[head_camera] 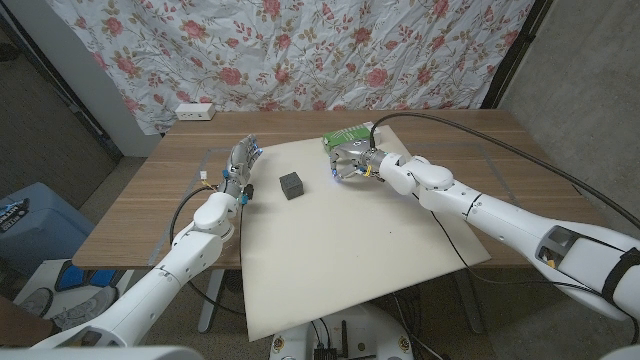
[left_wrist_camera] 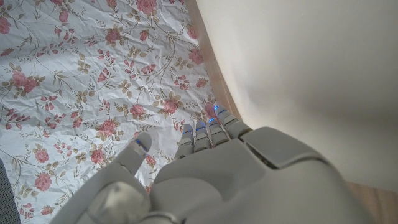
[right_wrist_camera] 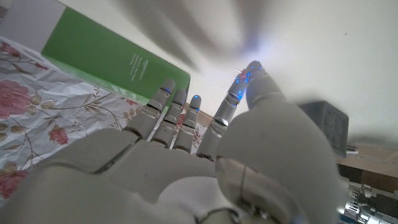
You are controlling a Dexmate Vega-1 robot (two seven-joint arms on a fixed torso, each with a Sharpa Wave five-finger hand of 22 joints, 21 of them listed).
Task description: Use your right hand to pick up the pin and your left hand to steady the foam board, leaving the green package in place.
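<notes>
Right hand pinched the pin over the foam board, just beside the green package; left hand, fingers loosely extended and holding nothing, stood at the board's left edge.

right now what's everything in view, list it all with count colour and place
foam board: one, cream white, lying across the middle of the table and overhanging its near edge
table: one, brown wood, under the board
dark block: one, dark grey, on the board toward its far left part
green package: one, green, at the board's far edge by the right hand
pin: too small to tell
power strip: one, white, far left corner of the table
floral cloth: one, white with pink roses, hanging behind the table
left hand: one, grey, at the board's left edge
right hand: one, grey, beside the green package
</notes>
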